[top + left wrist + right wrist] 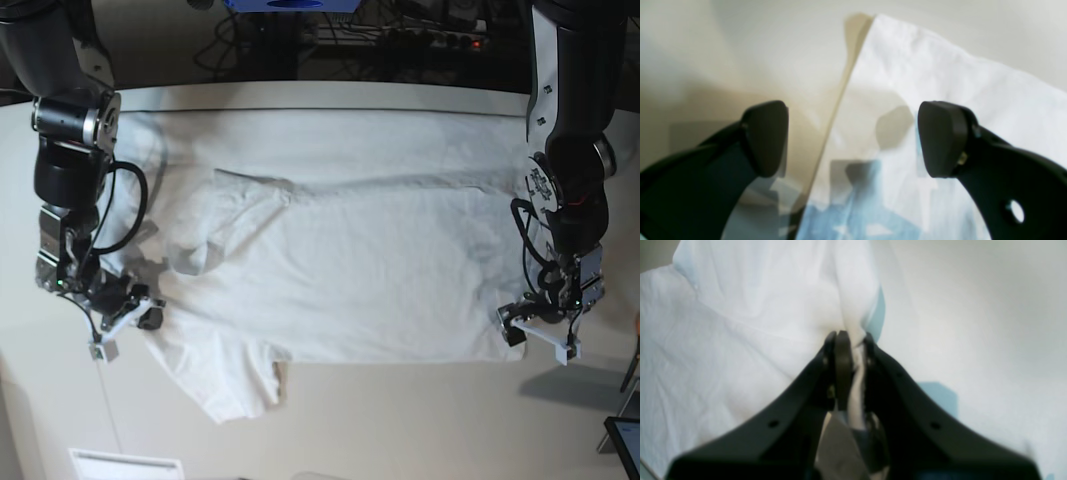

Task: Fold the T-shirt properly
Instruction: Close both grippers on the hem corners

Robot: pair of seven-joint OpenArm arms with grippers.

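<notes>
So the big wrinkled white cotton T-shirt (340,270) lies spread across the white table (420,420). Right gripper (848,340) is pinching a fabric fold; left gripper (853,140) gapes wide over the cloth's edge, holding nothing.

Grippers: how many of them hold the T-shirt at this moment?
1. The right gripper has its fingers shut on a bunch of the T-shirt at its hem end. The left gripper is open above the cloth's opposite edge, holding nothing.
</notes>
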